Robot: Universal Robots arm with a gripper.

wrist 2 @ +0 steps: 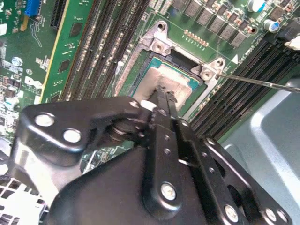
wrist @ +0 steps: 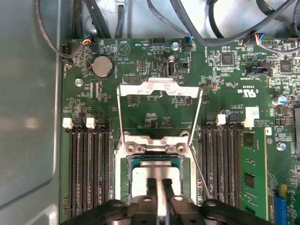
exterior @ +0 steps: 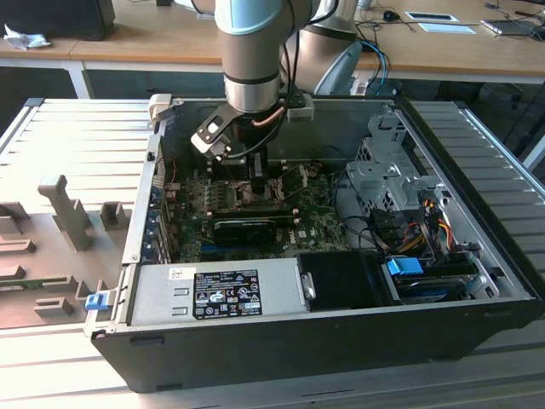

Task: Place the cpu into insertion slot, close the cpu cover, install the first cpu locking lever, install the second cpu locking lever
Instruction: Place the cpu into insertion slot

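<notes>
Noted gripper [wrist: 159, 183] pinched nearly shut, holding nothing, tips at cpu [wrist: 139, 180] flat in insertion slot [wrist: 121, 180]; cpu cover [wrist: 159, 88] raised. Judged light, stiff, fragile: take by opposite edges.

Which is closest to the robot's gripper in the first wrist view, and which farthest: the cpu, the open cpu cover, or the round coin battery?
1. The cpu, lying in the insertion slot, right under the gripper.
2. The cpu cover, standing open beyond the slot.
3. The round coin battery, on the board past the cover, off one corner of it.
</notes>
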